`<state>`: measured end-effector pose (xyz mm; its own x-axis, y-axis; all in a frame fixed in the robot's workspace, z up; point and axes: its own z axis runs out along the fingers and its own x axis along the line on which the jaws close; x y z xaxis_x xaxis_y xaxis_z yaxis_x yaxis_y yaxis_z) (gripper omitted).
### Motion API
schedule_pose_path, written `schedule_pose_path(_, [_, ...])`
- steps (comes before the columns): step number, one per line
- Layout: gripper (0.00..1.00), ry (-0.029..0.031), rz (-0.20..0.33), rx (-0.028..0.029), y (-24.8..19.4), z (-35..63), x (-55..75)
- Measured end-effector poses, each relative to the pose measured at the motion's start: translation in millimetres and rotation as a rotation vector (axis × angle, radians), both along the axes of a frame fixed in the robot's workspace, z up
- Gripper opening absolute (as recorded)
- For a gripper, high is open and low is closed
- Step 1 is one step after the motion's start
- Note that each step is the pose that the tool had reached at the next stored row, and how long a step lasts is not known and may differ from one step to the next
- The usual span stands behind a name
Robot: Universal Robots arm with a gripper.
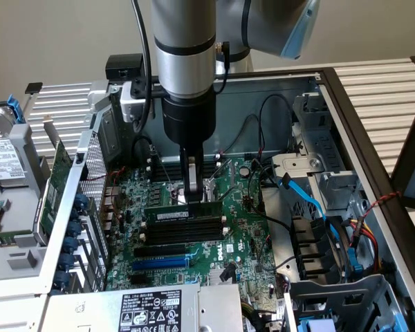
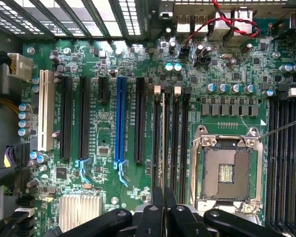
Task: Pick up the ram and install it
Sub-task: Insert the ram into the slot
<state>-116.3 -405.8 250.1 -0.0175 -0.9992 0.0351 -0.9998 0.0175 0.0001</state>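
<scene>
Ram (image 1: 173,216) held on edge above empty memory slots (image 1: 183,234); jaws nearly shut, tips touching ram's top edge mid-length.

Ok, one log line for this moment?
hand: shut on ram | ram: on edge along black memory slots | stage: at slot

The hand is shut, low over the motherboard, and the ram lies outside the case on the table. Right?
Not quite. The ram is held in the hand, just above the black memory slots on the motherboard; the exterior view shows it. The rest holds.
</scene>
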Motion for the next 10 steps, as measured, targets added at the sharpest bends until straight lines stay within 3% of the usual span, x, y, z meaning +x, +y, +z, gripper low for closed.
schedule_pose_path(4, [0.13, 0.0041, 0.0, -0.0001, -0.1, -2.2, 0.0])
schedule_pose_path(10, [0.13, 0.0168, 0.0, -0.0002, -0.6, -3.7, -0.1])
